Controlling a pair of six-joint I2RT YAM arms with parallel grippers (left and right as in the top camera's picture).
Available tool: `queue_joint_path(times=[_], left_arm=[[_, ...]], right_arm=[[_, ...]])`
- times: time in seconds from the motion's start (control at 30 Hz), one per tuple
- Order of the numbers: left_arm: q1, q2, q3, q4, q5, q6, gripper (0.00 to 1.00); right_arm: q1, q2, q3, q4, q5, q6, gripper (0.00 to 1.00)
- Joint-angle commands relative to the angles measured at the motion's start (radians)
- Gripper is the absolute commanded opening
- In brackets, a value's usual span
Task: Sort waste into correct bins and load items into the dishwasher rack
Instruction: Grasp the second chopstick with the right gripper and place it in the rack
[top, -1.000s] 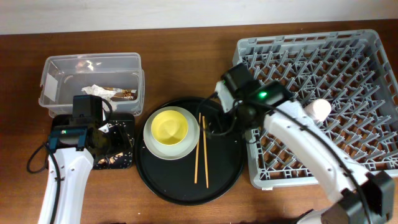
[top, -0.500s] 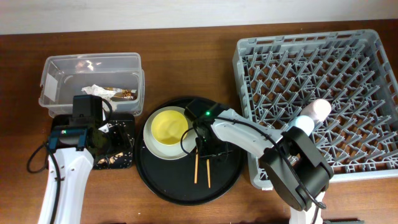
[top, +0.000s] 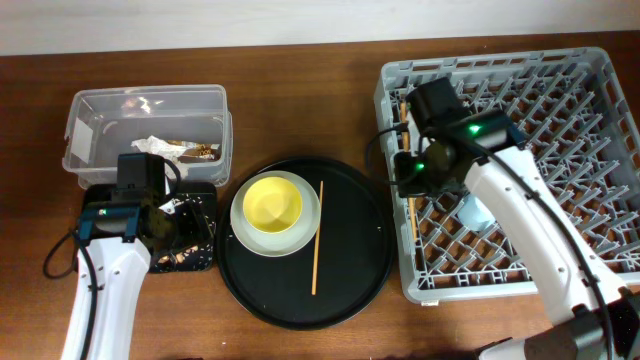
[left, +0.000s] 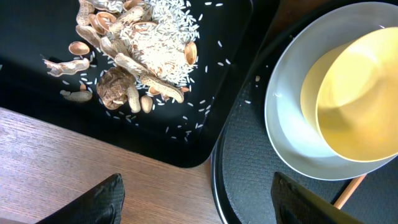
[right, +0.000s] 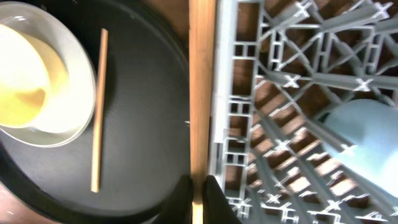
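Note:
My right gripper is shut on one wooden chopstick, which lies along the left rim of the grey dishwasher rack. In the overhead view that gripper hangs over the rack's left edge. The other chopstick lies on the round black tray beside the yellow bowl, which sits in the pale plate. A blue cup is in the rack. My left gripper is open and empty above the shallow black tray's corner, near the food scraps.
The clear tub at the back left holds a white napkin and a gold foil wrapper. The round black tray sits between the shallow black tray and the rack.
My right gripper closed on one chopstick on the round tray and carried it right to the rack's left edge. The left arm has not moved.

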Motion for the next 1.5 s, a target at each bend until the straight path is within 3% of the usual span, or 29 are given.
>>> queue_joint_path(times=[0.0,0.13,0.27,0.37,0.43,0.5,0.67,0.87,0.97,1.03,1.13,1.2,1.3,1.4,1.47], left_arm=[[0.002,-0.011,0.003,-0.001,0.008,-0.006,0.75],[0.002,-0.011,0.003,-0.001,0.008,-0.006,0.75],[0.002,-0.012,0.003,-0.001,0.008,-0.006,0.75],[0.002,-0.012,0.003,0.000,0.007,-0.006,0.75],[0.002,-0.011,0.003,-0.001,0.008,-0.006,0.75],[0.002,-0.011,0.003,0.003,0.008,-0.006,0.75],[0.002,-0.011,0.003,0.003,0.007,-0.006,0.79],[0.002,-0.011,0.003,0.003,-0.012,-0.006,0.80],[0.002,-0.011,0.003,0.003,-0.012,-0.006,0.80],[0.002,-0.011,0.003,0.003,-0.012,-0.006,0.80],[0.002,-0.011,0.003,0.003,-0.012,-0.006,0.80],[0.002,-0.011,0.003,0.003,-0.012,-0.006,0.80],[0.002,-0.011,0.003,0.002,-0.012,-0.006,0.80],[0.002,-0.011,0.003,0.003,-0.012,-0.006,0.80],[0.002,-0.011,0.003,0.003,-0.012,-0.006,0.80]], right_arm=[[-0.106,0.053,-0.050,-0.004,0.003,-0.139,0.04],[-0.122,0.137,-0.068,0.006,0.002,-0.184,0.08],[-0.122,0.130,-0.067,0.004,-0.002,-0.187,0.39],[-0.122,0.067,-0.012,-0.031,-0.052,-0.187,0.41],[-0.102,-0.007,0.050,-0.027,-0.218,-0.187,0.42],[0.002,-0.018,0.047,-0.011,-0.228,-0.178,0.45],[0.320,0.203,0.019,0.099,-0.142,0.071,0.57],[0.476,0.466,-0.011,0.195,-0.080,0.243,0.56],[0.480,0.483,-0.105,0.283,-0.048,0.336,0.49],[0.480,0.483,-0.146,0.288,0.021,0.391,0.38],[0.479,0.483,-0.151,0.277,0.021,0.391,0.05],[0.478,0.476,-0.150,0.261,0.021,0.391,0.04],[0.420,0.337,-0.143,0.232,0.026,0.344,0.04],[0.237,0.057,-0.112,0.097,0.030,0.109,0.04],[0.111,-0.026,-0.112,0.039,0.033,0.020,0.04]])
